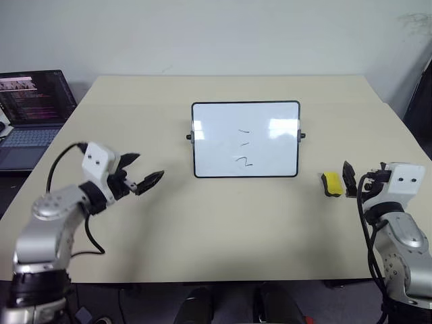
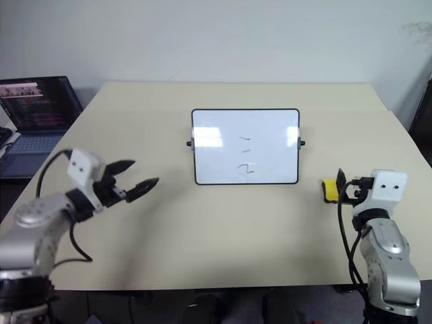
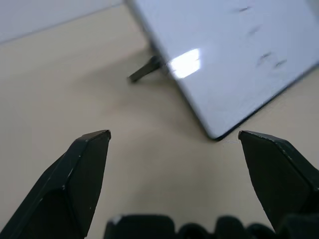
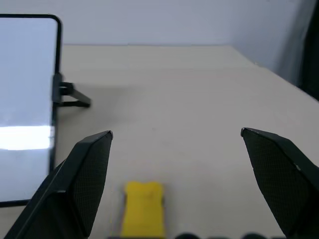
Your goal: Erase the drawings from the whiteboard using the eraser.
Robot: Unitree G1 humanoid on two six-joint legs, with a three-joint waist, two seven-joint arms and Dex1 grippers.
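Note:
The whiteboard (image 1: 246,118) stands propped in the middle of the table, with the drawings (image 1: 244,147), thin dark squiggles, stacked near its centre. The yellow eraser (image 1: 331,183) lies flat on the table to the right of the board. My right gripper (image 1: 348,179) hovers just to the right of the eraser, open. In the right wrist view the eraser (image 4: 143,209) lies low between the two wide-spread fingers (image 4: 87,174), apart from both. My left gripper (image 1: 150,166) is open and empty above the table, left of the board, pointing toward its lower left corner (image 3: 214,132).
An open laptop (image 1: 34,111) with a lit screen sits off the table's far left corner. The beige table (image 1: 236,229) stretches wide in front of the board, and its front edge runs close to my arms.

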